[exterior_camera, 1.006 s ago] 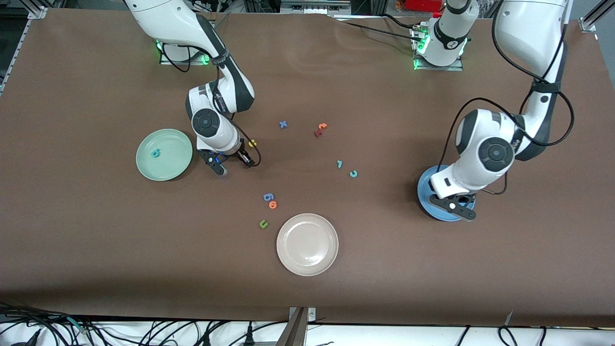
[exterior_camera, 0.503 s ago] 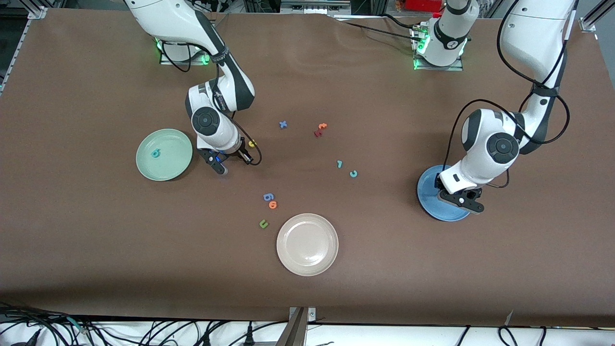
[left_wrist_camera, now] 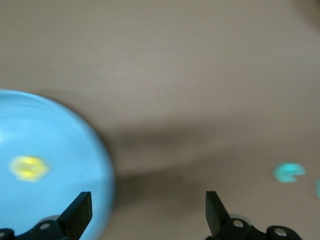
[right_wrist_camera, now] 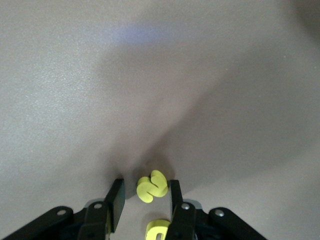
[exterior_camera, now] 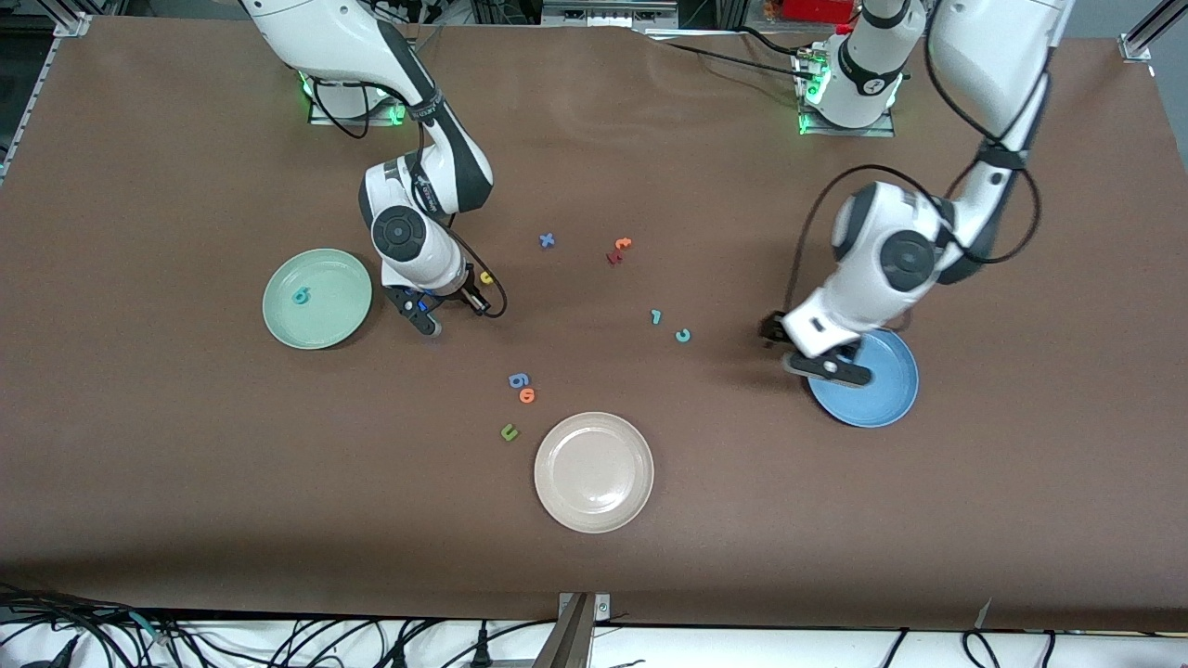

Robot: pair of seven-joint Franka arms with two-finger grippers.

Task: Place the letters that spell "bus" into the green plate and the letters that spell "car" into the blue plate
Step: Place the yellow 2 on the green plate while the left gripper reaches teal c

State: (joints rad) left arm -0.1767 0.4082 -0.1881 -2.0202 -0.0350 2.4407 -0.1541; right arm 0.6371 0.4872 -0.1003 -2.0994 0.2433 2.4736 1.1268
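Right gripper (right_wrist_camera: 145,200) low on bench beside green plate (exterior_camera: 317,298), fingers narrowing around yellow s (right_wrist_camera: 152,186), not yet gripping. Left gripper (left_wrist_camera: 145,220) wide, empty, at blue plate (exterior_camera: 877,390) rim; yellow a (left_wrist_camera: 29,168) inside. Next: pinch, lift.

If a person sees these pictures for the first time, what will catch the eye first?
Probably the three round plates: the green plate toward the right arm's end, the blue plate toward the left arm's end, and a beige-white plate nearest the front camera. Next, the right pincer straddling a yellow s on the table, and the left pincer open over the blue plate's edge.
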